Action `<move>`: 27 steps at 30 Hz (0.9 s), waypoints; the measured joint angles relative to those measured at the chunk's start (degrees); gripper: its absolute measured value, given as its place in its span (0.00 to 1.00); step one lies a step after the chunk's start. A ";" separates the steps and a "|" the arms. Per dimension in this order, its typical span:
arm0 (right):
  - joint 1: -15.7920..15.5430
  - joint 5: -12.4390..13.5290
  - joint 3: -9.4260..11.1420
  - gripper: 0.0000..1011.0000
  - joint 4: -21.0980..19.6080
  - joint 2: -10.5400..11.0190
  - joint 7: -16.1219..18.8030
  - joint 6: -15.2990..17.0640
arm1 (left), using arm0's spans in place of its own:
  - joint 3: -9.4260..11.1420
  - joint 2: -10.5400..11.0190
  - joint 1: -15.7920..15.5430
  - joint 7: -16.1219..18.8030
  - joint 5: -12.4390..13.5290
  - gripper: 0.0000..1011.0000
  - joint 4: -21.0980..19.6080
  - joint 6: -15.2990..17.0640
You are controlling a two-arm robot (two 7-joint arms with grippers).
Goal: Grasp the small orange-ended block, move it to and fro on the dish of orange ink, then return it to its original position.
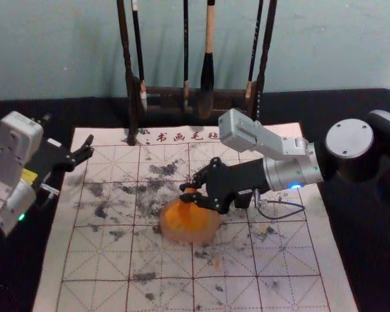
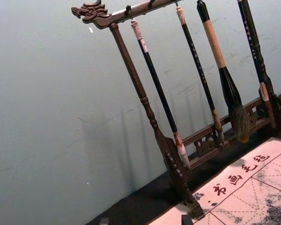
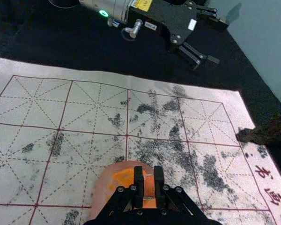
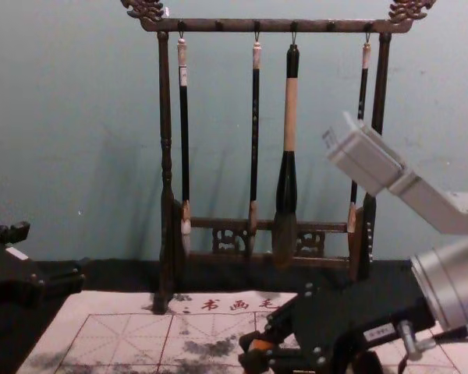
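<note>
A black table covering (image 1: 312, 104) is spread beneath it all, and on it is laid the gridded calligraphy felt (image 1: 279, 260), splotched with dark ink. Behind stands the wooden brush rack (image 4: 165, 140); its full crossbar with hanging loops is given by the chest view, its carved dragon head is caught nicely from the left wrist. Four calligraphy brushes (image 4: 290, 109) are hung there, tips down.

Now the right gripper (image 1: 188, 192), at work: over the far part of the felt's middle it is held, reaching in from the right, jaws narrowed firmly onto the small orange-ended block (image 3: 149, 187). The left gripper (image 1: 90, 147) is parked by the felt's far left corner, and its wide-spread jaws are clearly seen from the right wrist.

Under the block, the dish of orange ink (image 1: 211, 227) is shown from above by the head view. And the block itself: pinched between the fingertips, above the dish's far part! Along the fingers, more of its orange is exposed than across them; its true long axis and which way its inked end points cannot be told, nor whether the dish is touched.
</note>
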 joint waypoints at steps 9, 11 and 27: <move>0.03 -0.42 0.63 0.13 0.12 0.70 -0.34 0.03 | 0.00 0.00 0.00 0.00 0.00 0.99 0.00 0.00; -0.01 -0.43 0.78 0.13 0.10 0.92 -0.42 0.02 | 0.00 0.00 0.00 0.00 0.00 0.99 0.00 0.00; -1.60 -0.35 1.86 0.13 -2.78 3.65 -0.42 0.15 | 0.00 0.00 0.00 0.00 0.00 0.99 0.00 0.00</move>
